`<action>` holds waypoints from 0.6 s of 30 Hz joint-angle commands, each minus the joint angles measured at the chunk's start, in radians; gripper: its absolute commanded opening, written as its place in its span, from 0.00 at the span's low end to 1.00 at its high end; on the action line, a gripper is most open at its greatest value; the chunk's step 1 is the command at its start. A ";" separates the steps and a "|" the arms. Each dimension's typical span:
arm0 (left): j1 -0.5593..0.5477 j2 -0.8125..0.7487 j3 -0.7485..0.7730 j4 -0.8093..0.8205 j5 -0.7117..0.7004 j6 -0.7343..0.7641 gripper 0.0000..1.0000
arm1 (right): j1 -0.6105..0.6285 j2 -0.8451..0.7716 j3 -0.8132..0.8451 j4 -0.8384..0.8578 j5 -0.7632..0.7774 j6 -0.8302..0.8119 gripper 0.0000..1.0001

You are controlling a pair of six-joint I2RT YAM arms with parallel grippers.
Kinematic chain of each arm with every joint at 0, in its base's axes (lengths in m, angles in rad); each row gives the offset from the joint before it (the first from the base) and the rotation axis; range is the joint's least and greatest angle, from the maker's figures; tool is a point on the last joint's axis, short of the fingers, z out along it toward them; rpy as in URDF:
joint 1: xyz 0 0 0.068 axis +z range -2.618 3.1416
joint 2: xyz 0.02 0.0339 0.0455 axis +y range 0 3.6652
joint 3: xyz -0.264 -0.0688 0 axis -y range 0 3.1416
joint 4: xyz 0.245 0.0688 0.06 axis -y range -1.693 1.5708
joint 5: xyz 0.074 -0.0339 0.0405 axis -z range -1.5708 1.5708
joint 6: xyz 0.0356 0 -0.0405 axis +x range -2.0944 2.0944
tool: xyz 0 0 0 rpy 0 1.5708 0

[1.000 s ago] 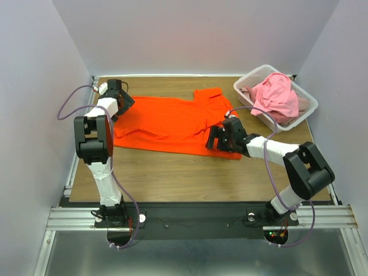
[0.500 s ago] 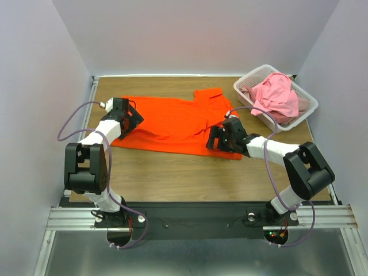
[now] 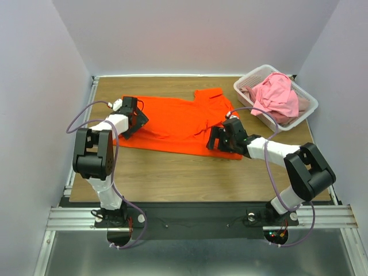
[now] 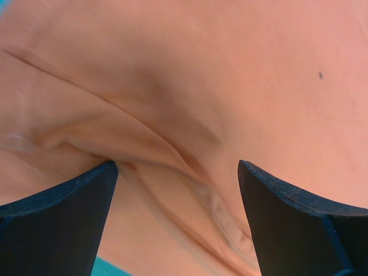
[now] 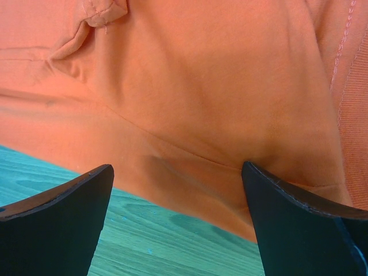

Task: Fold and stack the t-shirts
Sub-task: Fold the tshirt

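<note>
The bright orange t-shirt [image 3: 172,121] lies spread on the wooden table [image 3: 190,172], with a sleeve at the back right. My left gripper [image 3: 135,115] is open over the shirt's left end; the left wrist view shows creased orange cloth [image 4: 172,103] between its two fingers [image 4: 57,218]. My right gripper [image 3: 221,139] is open over the shirt's near right edge, and the right wrist view shows the shirt's hem [image 5: 190,178] and bare table between the fingers [image 5: 305,224]. The light pink t-shirt [image 3: 277,98] lies crumpled in the white basket [image 3: 247,86].
The white lattice basket stands at the table's back right corner. Grey walls close in on three sides. A metal rail [image 3: 195,215] runs along the near edge by the arm bases.
My left gripper has moved from the table's back left corner rightward and nearer, onto the shirt's left end. The right arm has hardly moved.
</note>
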 commanded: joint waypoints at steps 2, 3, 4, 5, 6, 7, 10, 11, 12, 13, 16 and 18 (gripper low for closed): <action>0.065 0.040 0.080 -0.063 -0.083 -0.016 0.99 | 0.004 -0.003 -0.042 -0.070 0.058 0.011 1.00; 0.070 0.048 0.108 -0.064 -0.086 -0.016 0.99 | 0.004 -0.002 -0.044 -0.073 0.061 0.013 1.00; 0.074 0.059 0.123 -0.061 -0.086 -0.014 0.99 | 0.004 -0.002 -0.045 -0.074 0.060 0.011 1.00; 0.080 0.086 0.140 -0.058 -0.087 -0.013 0.99 | 0.004 -0.002 -0.048 -0.076 0.061 0.011 1.00; 0.085 0.103 0.181 -0.061 -0.084 -0.010 0.99 | 0.004 -0.002 -0.048 -0.077 0.064 0.013 1.00; 0.090 0.122 0.207 -0.075 -0.083 -0.006 0.99 | 0.002 -0.002 -0.050 -0.080 0.064 0.013 1.00; 0.113 0.205 0.318 -0.111 -0.084 -0.006 0.99 | 0.002 -0.013 -0.053 -0.085 0.072 0.011 1.00; 0.114 0.217 0.341 -0.118 -0.074 0.003 0.99 | 0.002 -0.016 -0.054 -0.086 0.075 0.011 1.00; 0.114 0.228 0.388 -0.124 -0.071 0.007 0.99 | 0.001 -0.019 -0.054 -0.089 0.076 0.010 1.00; 0.114 0.232 0.410 -0.142 -0.072 0.009 0.99 | 0.001 -0.023 -0.054 -0.090 0.078 0.010 1.00; 0.114 0.217 0.456 -0.182 -0.084 0.023 0.99 | 0.001 -0.033 -0.051 -0.093 0.075 0.008 1.00; 0.114 0.179 0.421 -0.188 -0.087 0.023 0.99 | 0.001 -0.049 -0.050 -0.093 0.067 0.007 1.00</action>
